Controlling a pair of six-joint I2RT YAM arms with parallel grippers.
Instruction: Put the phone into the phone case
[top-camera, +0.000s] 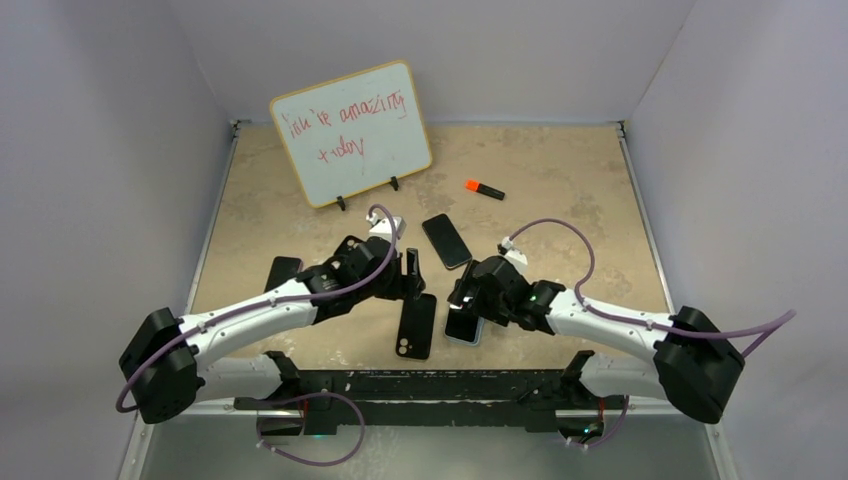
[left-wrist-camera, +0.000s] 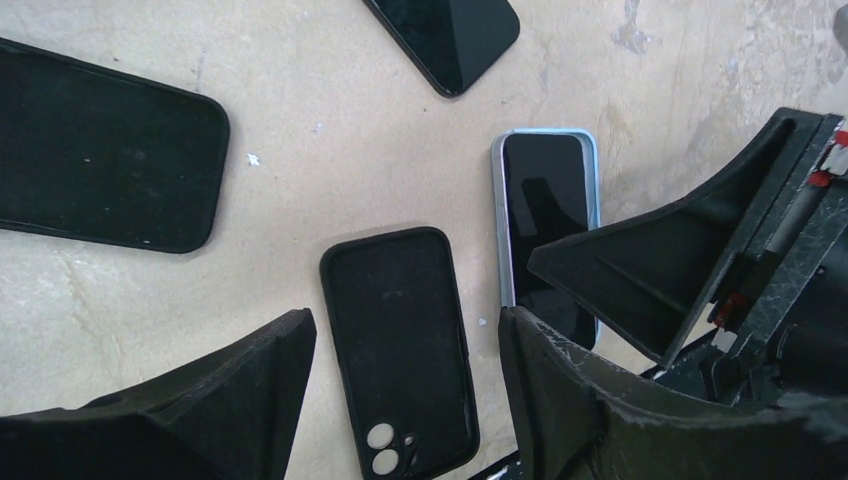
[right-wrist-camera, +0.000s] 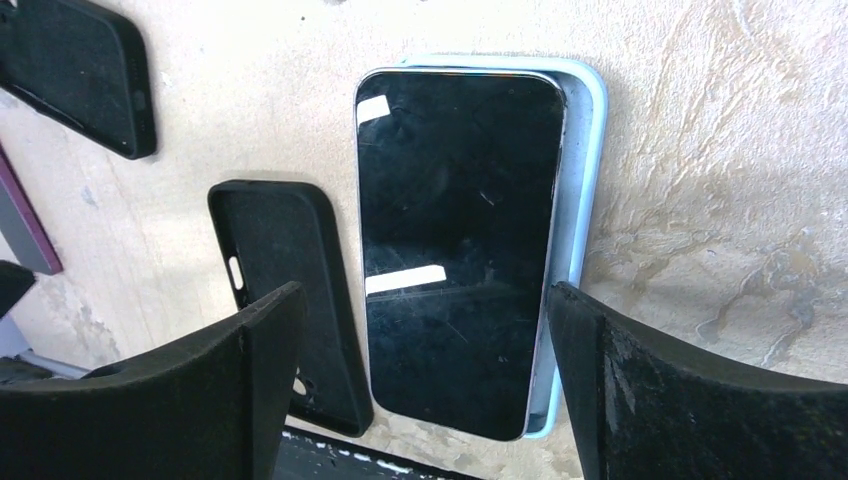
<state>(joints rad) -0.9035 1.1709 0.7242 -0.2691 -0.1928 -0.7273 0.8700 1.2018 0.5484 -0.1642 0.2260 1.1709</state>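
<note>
A black-screened phone lies face up on a light-blue phone case, shifted to one side so the case's right rim and bottom corner show. My right gripper is open just above it, one finger on each side of the phone, holding nothing. In the top view the phone and case lie near the front edge, partly under the right gripper. My left gripper is open and empty above an empty black case. It stands beside the right gripper in the top view.
A second phone lies face up behind the grippers. Another black case lies to the left. A whiteboard stands at the back left, an orange marker at the back. The arms' black base rail runs along the front.
</note>
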